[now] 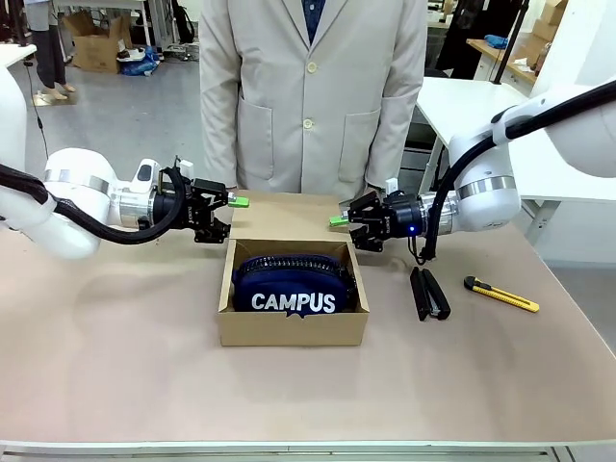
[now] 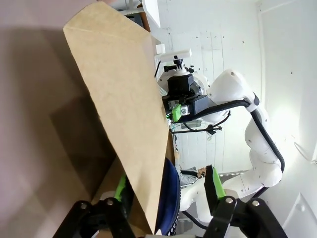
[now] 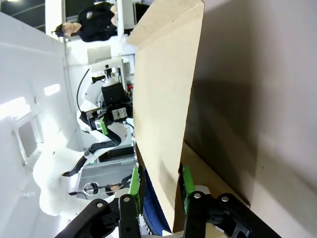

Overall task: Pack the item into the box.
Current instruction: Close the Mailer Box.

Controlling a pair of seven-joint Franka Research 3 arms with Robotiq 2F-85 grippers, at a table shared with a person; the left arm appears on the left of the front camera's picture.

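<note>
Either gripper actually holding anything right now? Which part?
Right gripper is shut on the box's lid flap, at its right edge. Left gripper straddles the flap's left edge, jaws open, no grip.

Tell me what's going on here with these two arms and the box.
The navy CAMPUS pouch lies inside the open cardboard box. The right gripper is shut on the lid flap at the box's far side; the left gripper straddles the flap's other end, jaws open. A person stands across the table.
</note>
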